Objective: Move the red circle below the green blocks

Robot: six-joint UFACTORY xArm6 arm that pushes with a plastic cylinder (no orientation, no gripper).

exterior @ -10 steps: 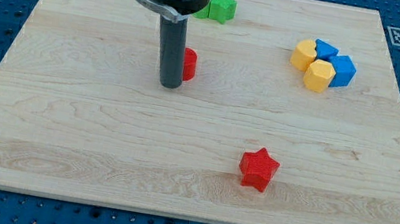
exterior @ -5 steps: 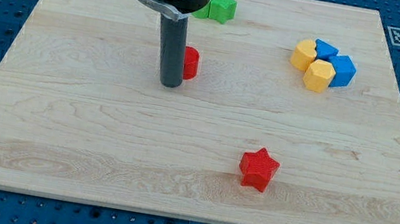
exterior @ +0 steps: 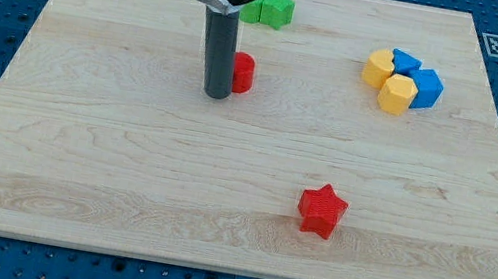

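- A dark rod is seen standing on the wooden board, near the view's top and a little left of the middle.
- The rod's lower end, my tip, is set down right beside the red circle, on its left side and a bit toward the view's bottom.
- Nothing can be held by the rod, since it is only a plain stick with no jaws; it can only push.
- The tip looks to be touching the red circle or just about touching it, but part of the block is hidden by the rod, so this cannot be told for sure.
- The green blocks are found near the top edge, above the red circle and slightly to the right; part of them is hidden by the arm.
- The red circle is judged to be close under the green blocks, so the step in hand looks like the last small nudge.
- For the next move, only a soft, short push mainly toward the view's top is called for, so that the circle is lined up under the green blocks without bumping them.
- A red star is left low on the board, and the yellow and blue blocks are bunched together at the right, well apart from the work.
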